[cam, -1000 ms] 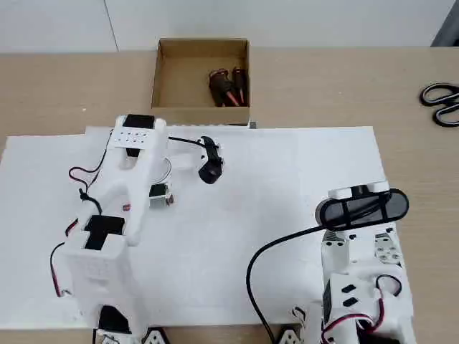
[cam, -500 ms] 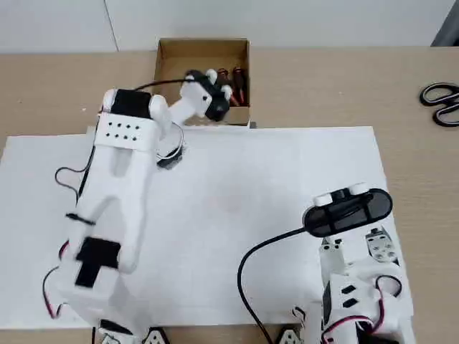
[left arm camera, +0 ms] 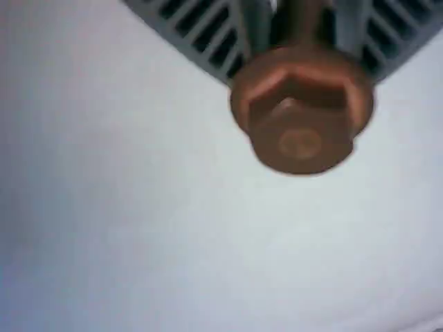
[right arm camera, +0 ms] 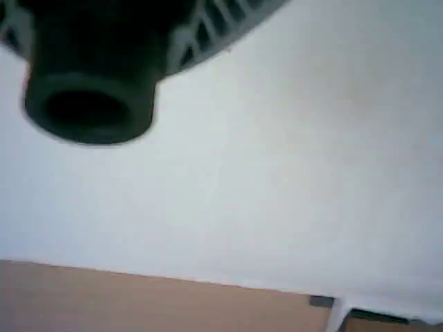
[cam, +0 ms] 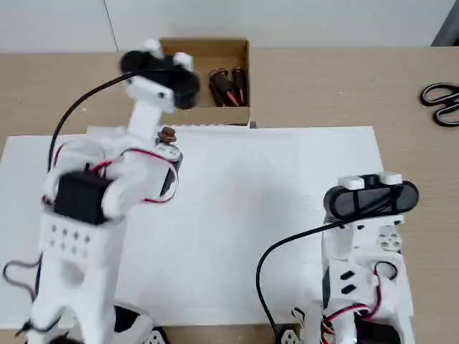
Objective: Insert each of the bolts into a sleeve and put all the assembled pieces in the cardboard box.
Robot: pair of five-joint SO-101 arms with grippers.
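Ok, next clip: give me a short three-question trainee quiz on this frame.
1. True or false: the cardboard box is empty.
2. The left end effector holds: A) a bolt, B) a screwdriver, C) nothing.
3. Fill in: the right end effector holds a black ___.
Key: 1 false, assembled pieces lie inside. 2 A. 3 sleeve.

The left gripper (cam: 168,141) holds a copper bolt (cam: 168,133) above the white sheet (cam: 272,186), beside the cardboard box (cam: 215,115); scissors (cam: 439,95) lie far right.
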